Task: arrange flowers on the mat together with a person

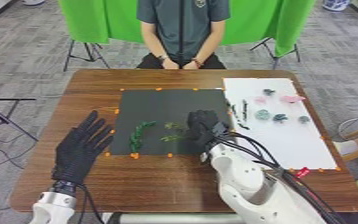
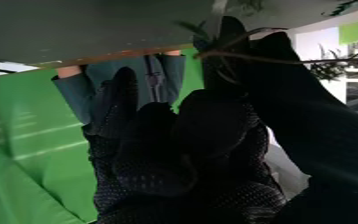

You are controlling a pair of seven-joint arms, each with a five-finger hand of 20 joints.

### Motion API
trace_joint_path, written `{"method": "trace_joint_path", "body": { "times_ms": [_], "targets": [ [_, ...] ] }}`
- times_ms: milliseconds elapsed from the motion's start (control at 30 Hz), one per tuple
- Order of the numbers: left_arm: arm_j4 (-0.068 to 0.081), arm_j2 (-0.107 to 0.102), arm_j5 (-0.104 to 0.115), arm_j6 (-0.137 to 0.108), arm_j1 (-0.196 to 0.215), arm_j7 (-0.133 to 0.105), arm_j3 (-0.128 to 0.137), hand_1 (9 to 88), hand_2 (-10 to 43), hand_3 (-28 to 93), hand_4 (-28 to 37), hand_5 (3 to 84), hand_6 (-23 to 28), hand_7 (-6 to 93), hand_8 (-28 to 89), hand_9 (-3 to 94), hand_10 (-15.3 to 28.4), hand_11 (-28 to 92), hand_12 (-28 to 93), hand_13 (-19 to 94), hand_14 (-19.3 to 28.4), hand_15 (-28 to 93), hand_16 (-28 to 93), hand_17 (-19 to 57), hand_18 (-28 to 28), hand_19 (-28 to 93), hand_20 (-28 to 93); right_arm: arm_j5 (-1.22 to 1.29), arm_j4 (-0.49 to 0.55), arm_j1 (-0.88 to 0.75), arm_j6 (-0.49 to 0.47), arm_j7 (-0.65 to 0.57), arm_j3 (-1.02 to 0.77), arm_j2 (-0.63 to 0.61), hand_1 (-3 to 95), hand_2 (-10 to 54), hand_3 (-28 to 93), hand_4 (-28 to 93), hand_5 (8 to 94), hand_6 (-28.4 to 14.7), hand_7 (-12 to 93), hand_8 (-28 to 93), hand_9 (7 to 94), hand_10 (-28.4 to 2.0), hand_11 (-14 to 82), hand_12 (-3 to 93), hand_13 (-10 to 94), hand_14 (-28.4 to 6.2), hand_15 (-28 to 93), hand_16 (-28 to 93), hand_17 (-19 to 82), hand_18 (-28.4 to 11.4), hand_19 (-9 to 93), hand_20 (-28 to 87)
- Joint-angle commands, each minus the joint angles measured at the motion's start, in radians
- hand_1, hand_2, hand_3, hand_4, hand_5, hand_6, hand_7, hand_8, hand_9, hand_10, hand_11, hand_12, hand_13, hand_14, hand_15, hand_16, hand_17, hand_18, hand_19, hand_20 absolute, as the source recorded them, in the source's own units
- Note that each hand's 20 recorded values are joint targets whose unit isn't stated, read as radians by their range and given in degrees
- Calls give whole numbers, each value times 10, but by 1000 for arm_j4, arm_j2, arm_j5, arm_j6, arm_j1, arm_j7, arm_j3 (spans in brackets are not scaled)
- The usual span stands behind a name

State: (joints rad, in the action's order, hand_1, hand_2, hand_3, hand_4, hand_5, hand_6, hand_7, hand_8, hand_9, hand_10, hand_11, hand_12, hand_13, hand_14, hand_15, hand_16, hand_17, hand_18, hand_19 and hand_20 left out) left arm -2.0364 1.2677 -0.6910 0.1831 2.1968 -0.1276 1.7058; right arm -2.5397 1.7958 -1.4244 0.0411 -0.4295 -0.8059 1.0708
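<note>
Where my right hand [image 1: 204, 129] is hovering: low over the right part of the black mat [image 1: 164, 107].
Right hand, state: thumb and finger are pinching a thin brown stem [image 2: 286, 60].
Light green sprig [image 1: 173, 132]: its leaves are showing just left of my right hand, above the mat; the stem is crossing the fingertips in the right wrist view.
Dark green spray [image 1: 138, 136]: lying lengthwise near the black mat's left edge.
Left hand [image 1: 78, 152]: waiting left of the mat, fingers extended and spread.
White sheet [image 1: 286, 145]: lying to the right of the black mat, holding the loose pieces.
Pink flowers [image 1: 291, 98]: resting on its far half.
Blue-green rosettes [image 1: 262, 114]: sitting nearer me than the pink ones.
Dark slim sprigs [image 1: 242, 111]: lying along the sheet's left side.
</note>
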Motion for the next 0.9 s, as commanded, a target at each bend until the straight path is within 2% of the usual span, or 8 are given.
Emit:
{"method": "trace_joint_path", "body": {
  "times_ms": [33,133,167,200,267,500,700,900],
  "targets": [
    [10,1,-9,17,3,15,-5,246,-34,702,-282,291,33,124,-71,227,108,144,149,198,135,149,42,-120,205,378,91,-1,31,13,-139,-32,26,42,371,-90,820,-222,836,-4,421,131,868,-93,613,373,815,-89,832,271,369,-212,882,354],
    [11,1,-9,17,0,15,-9,247,-34,702,-282,291,33,124,-70,227,107,143,149,198,135,149,41,-120,205,377,91,9,32,25,-206,-55,33,66,333,-87,819,-229,839,1,424,53,874,-90,605,369,823,-81,828,270,378,-215,889,351],
    [11,-1,-9,16,2,14,-10,248,-34,701,-282,291,33,123,-70,226,107,144,149,197,135,149,41,-120,205,377,91,14,36,29,-249,-65,31,77,318,-85,818,-224,843,4,444,-63,878,-88,600,369,826,-80,826,272,381,-216,893,346],
    [10,-2,-8,15,3,12,-11,248,-34,701,-282,291,33,123,-71,226,107,144,149,197,135,149,41,-120,205,377,91,22,31,38,-260,-72,36,84,310,-87,813,-224,846,5,446,-101,882,-86,595,367,829,-77,825,273,384,-215,894,344],
    [12,-3,-8,15,-1,14,-11,248,-34,701,-282,291,33,123,-70,226,107,143,149,197,136,149,41,-120,205,377,91,31,30,49,-316,-93,33,105,298,-93,802,-238,850,5,442,-116,887,-85,587,366,836,-70,821,277,392,-216,900,340],
    [18,-7,-6,15,-12,20,-14,249,-34,701,-282,291,34,122,-70,226,106,142,149,198,135,149,42,-120,205,377,91,70,11,74,-311,-132,35,146,227,-86,771,-246,868,3,398,-112,914,-76,541,348,859,-54,803,280,417,-219,908,325],
    [20,-11,-6,15,-18,21,-19,250,-34,700,-282,291,33,121,-70,226,106,142,149,197,135,149,41,-120,205,377,91,185,19,77,-352,-198,9,184,191,-32,754,-240,898,2,361,-90,937,-67,549,287,919,-36,758,273,458,-216,925,272],
    [24,-11,-7,20,-22,20,-20,249,-34,701,-282,291,33,122,-69,226,107,143,150,197,134,148,42,-120,205,377,91,329,28,71,-388,-259,-26,211,173,105,735,-236,910,-4,336,-83,937,-70,561,252,937,-27,744,271,482,-222,932,267]
  ]
}}
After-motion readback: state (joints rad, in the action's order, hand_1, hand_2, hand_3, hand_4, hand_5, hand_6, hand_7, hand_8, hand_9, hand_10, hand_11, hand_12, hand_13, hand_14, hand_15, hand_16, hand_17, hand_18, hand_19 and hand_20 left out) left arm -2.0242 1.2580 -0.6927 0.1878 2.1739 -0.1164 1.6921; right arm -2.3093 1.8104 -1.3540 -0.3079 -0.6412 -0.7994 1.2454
